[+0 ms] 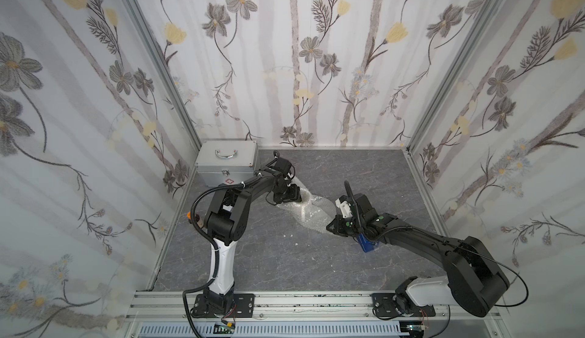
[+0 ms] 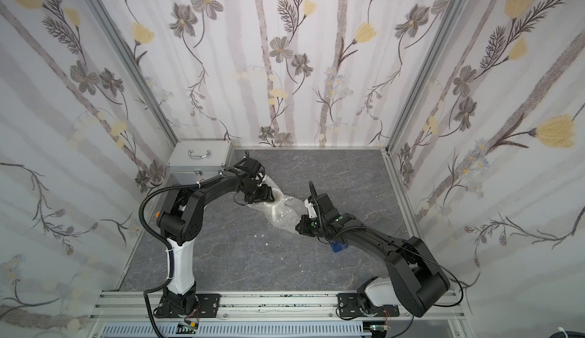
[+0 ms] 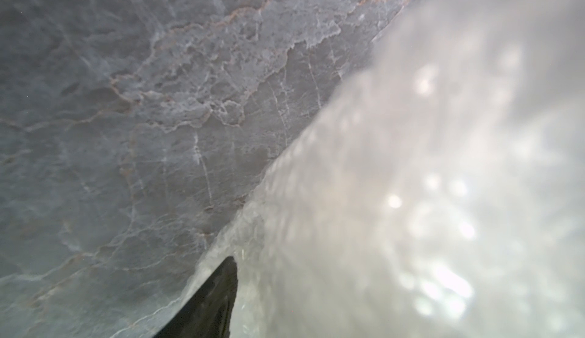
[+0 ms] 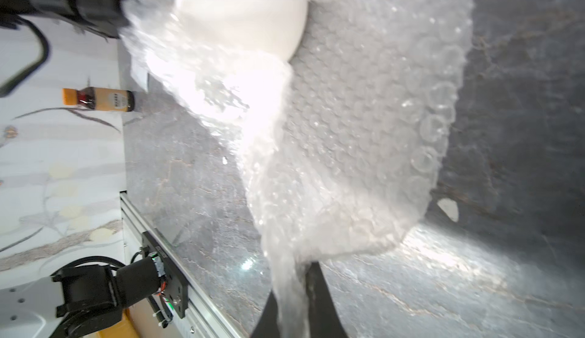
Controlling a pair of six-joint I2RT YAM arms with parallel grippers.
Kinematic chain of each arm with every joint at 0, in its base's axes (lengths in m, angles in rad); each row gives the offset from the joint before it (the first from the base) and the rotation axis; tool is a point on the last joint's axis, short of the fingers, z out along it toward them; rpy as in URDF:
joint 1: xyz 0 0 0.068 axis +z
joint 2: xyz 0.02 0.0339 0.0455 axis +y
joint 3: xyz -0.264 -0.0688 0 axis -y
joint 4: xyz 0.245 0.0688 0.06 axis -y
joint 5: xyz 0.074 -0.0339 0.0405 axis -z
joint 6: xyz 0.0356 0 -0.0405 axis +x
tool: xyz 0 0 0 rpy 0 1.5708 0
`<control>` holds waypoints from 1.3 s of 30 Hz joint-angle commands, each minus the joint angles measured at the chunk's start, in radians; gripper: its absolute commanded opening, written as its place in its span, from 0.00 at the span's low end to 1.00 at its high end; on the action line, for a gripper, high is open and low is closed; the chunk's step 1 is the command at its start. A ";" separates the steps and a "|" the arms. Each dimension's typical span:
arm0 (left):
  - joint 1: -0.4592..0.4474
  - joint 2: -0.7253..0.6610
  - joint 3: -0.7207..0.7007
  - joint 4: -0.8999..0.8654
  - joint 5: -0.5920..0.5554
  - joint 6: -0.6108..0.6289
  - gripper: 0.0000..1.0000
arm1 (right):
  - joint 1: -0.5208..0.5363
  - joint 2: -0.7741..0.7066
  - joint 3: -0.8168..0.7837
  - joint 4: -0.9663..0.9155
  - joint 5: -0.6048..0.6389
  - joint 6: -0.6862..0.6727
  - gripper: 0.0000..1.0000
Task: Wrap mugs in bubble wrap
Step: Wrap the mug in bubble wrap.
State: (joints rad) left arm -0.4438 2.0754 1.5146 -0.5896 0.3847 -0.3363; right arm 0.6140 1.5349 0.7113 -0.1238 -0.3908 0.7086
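Grey marbled worktop (image 1: 285, 257) carries the crumpled bubble wrap (image 1: 311, 213) near its middle. The mug (image 4: 250, 19) lies partly swathed at the far end, beside the left hand (image 1: 289, 195), whose grip cannot be told. The right hand (image 4: 292, 301) pinches the wrap's near end.

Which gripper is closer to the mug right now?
Left. The left gripper is right beside the mug, which is partly covered by the bubble wrap. The right gripper is shut on the sheet's near edge, away from the mug.
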 commanded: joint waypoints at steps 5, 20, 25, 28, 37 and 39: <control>-0.019 0.014 0.026 -0.040 -0.041 0.020 0.66 | 0.000 0.127 0.164 0.085 -0.096 -0.010 0.00; -0.041 -0.001 0.029 -0.045 -0.037 0.043 0.63 | -0.002 0.408 0.528 0.023 -0.152 -0.091 0.04; -0.045 -0.007 0.026 -0.039 -0.029 0.047 0.62 | -0.008 0.472 0.593 0.013 -0.137 -0.092 0.04; -0.045 -0.017 0.018 -0.027 -0.020 0.045 0.61 | -0.018 0.523 0.624 -0.019 -0.121 -0.091 0.03; -0.046 -0.075 -0.021 0.027 0.035 0.031 0.59 | -0.039 0.616 0.676 -0.181 -0.024 -0.143 0.02; -0.040 -0.091 -0.037 0.045 0.053 0.021 0.59 | -0.041 0.632 0.698 -0.214 -0.008 -0.158 0.03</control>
State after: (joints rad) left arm -0.4835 2.0106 1.4902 -0.5838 0.3244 -0.2955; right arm 0.5766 2.1315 1.3964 -0.2562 -0.5991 0.5983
